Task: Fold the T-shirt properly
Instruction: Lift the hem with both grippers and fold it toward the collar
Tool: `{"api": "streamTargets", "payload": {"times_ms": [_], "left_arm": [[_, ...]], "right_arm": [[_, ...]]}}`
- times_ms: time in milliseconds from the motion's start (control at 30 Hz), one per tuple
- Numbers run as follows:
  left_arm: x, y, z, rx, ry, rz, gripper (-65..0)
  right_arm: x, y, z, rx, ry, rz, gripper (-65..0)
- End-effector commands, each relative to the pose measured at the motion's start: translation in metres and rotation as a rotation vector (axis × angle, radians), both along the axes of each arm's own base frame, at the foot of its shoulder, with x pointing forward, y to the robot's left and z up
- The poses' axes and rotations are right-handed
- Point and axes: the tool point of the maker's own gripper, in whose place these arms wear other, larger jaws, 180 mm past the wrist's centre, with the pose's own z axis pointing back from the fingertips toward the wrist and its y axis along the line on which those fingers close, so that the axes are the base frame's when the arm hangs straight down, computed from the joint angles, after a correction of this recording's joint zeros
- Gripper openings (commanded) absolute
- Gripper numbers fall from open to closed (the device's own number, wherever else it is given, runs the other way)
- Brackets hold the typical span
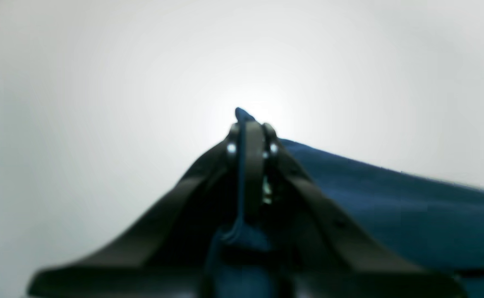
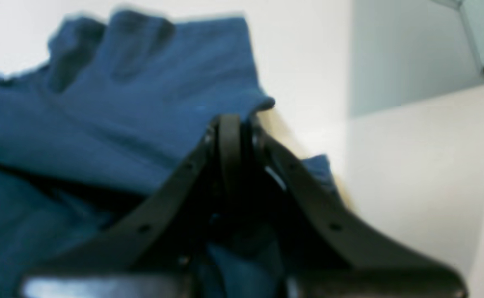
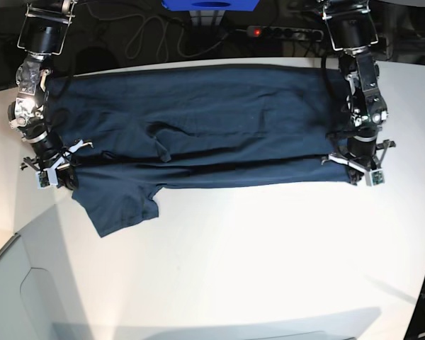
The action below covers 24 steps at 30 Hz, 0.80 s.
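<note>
The dark navy T-shirt (image 3: 198, 120) lies stretched sideways across the white table (image 3: 234, 248), with its upper layer doubled over so a long fold line runs along the front. One sleeve (image 3: 117, 205) sticks out toward the front left. My left gripper (image 3: 355, 168), at the right of the base view, is shut on the T-shirt's edge; its wrist view shows blue cloth (image 1: 391, 207) pinched at the left gripper's (image 1: 250, 132) tips. My right gripper (image 3: 57, 173), at the left end, is shut on the garment too, with bunched T-shirt fabric (image 2: 122, 103) beside the right gripper (image 2: 231, 124).
A power strip (image 3: 283, 32) with a red light and loose cables (image 3: 145, 35) lie behind the table. A blue object (image 3: 211, 4) sits at the far back. The table's angled corner edge (image 3: 28, 219) runs along the front left.
</note>
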Motion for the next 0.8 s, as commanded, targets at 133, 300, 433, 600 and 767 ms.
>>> {"api": "streamTargets", "payload": {"times_ms": [133,300,433,600,767], "left_arm": [[-0.009,0.004,0.004,0.013,-0.023,0.016,-65.0],[-0.018,0.012,0.001,-0.002,-0.018,0.057,-65.0],[-0.018,0.012,0.000,-0.003,-0.014,0.059,-65.0],[-0.019,0.013,0.000,-0.004,-0.014,0.065,-61.1],[-0.016,0.012,0.007,0.003,-0.032,0.060,-42.8]], "right_arm": [[0.003,-0.007,0.013,-0.006,-0.045,0.001,-65.0],[-0.001,-0.005,0.009,-0.005,-0.033,0.008,-64.9],[-0.003,-0.005,0.008,-0.010,-0.026,0.011,-64.7],[-0.005,-0.015,0.000,-0.059,0.058,0.007,-47.9],[0.004,-0.012,0.024,-0.085,-0.001,0.022,-29.6]]}}
